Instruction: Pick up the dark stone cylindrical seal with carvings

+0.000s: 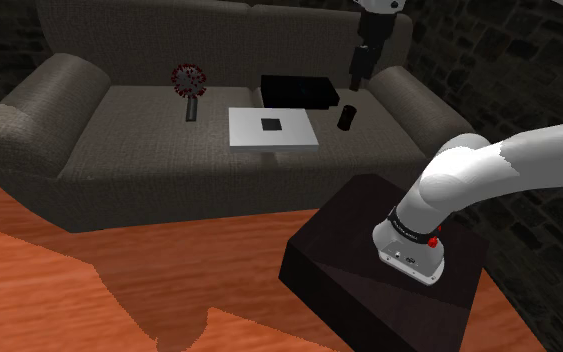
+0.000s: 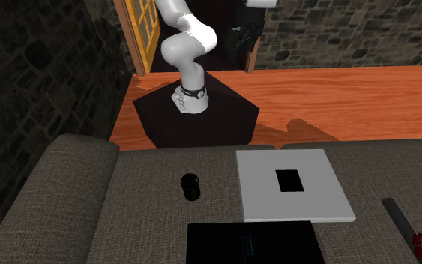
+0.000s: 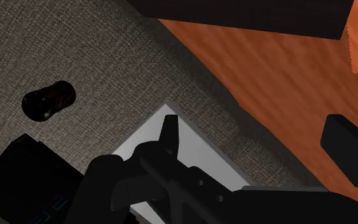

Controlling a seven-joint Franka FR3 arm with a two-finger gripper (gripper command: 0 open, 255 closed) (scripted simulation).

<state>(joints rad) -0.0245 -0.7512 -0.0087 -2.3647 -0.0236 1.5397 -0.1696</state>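
One dark box, the stand (image 1: pixel 359 225), sits closest to you in the shoulder view on a reddish wood floor (image 1: pixel 59 290), with the white arm (image 1: pixel 529 160) mounted on its top. Beyond it stretches a grey-brown fabric sofa (image 1: pixel 119 130), and everything of interest lies on its seat. Nearest the seat's front edge you have a flat white slab (image 1: pixel 291 132) with a small black rectangle at its middle. Just beside the slab's far corner, toward the shoulder view's right, the dark cylindrical seal (image 1: pixel 347 118) stands upright on the cushion, between the slab and the sofa's armrest. You cannot make out any carving on it. Behind the slab and near the backrest lies a low black box (image 1: pixel 299 92), with the seal off its right end. Well apart, toward the shoulder view's left, is a brush-like thing (image 1: pixel 189 88) with a red-and-white speckled head. Your claw (image 1: pixel 359 75) hangs in the air above the seal and touches nothing. In the wrist view its fingers (image 3: pixel 170 130) stand wide apart with nothing between them, and the seal lies off to one side. A dark stone wall (image 1: pixel 509 50) closes the back.
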